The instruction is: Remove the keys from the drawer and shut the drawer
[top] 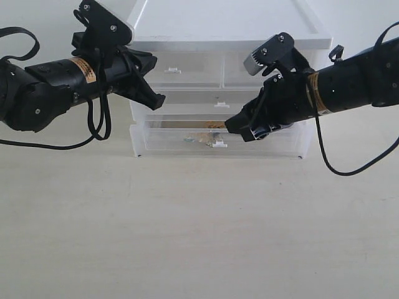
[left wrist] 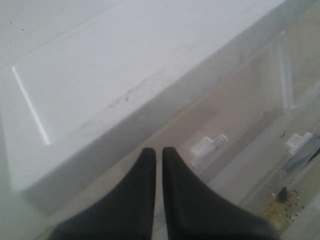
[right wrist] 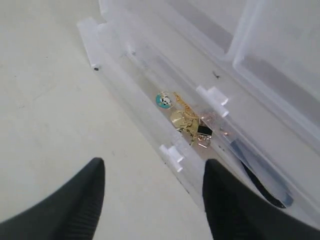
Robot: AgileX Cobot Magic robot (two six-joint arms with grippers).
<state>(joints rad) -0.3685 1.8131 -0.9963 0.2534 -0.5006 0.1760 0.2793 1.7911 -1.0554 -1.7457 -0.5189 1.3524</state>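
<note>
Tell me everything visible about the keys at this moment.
The keys are a small bunch of gold-coloured metal with a thin chain, a small black part and a round teal-and-white charm. They lie in a loose, flat heap on the floor of the partly open bottom drawer, close behind its front wall. Nothing grips them.

The black jointed left arm [top: 43,87] reaches in from the left; its black two-fingered left gripper [top: 156,98] slants down and to the right, fingers pressed almost together with only a thin slit between. The black right arm [top: 355,81] comes from the right, its right gripper [top: 240,128] tilted down-left, jaws about half open
</note>
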